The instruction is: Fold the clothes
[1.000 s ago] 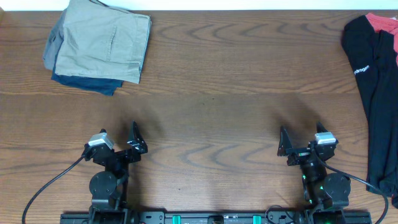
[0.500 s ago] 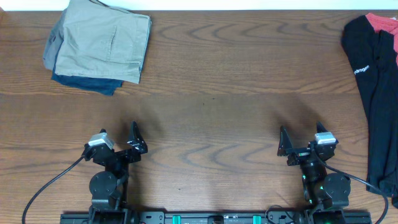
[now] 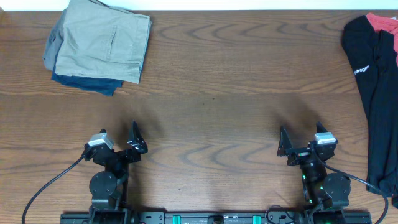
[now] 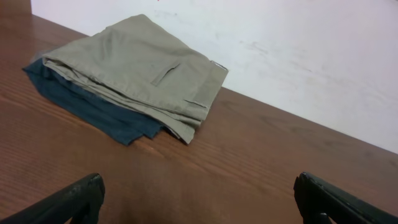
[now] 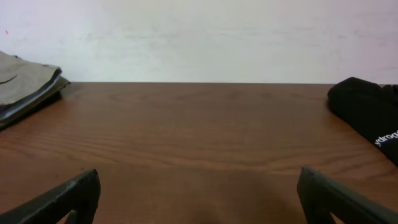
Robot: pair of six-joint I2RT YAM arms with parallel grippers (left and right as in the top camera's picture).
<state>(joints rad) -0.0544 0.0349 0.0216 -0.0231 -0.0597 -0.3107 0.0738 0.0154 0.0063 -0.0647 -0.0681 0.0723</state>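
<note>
The clothes, a black T-shirt [image 3: 375, 99] with small white lettering, lie bunched along the table's right edge and run partly out of the overhead view. The same black T-shirt [image 5: 367, 113] shows at the far right of the right wrist view. My left gripper [image 3: 118, 140] rests near the front edge on the left, open, with nothing between its fingers. My right gripper [image 3: 303, 143] sits near the front edge on the right, also open and empty, well short of the shirt. In the wrist views, the left gripper [image 4: 198, 194] and the right gripper [image 5: 199, 190] show only bare wood between their tips.
A folded stack sits at the back left: a khaki garment [image 3: 99, 38] on top of a dark blue one [image 3: 86, 82]; the left wrist view shows the khaki garment [image 4: 146, 65] ahead. A red garment [image 3: 383, 22] lies under the shirt at the back right corner. A white wall [image 5: 199, 37] stands behind the table.
</note>
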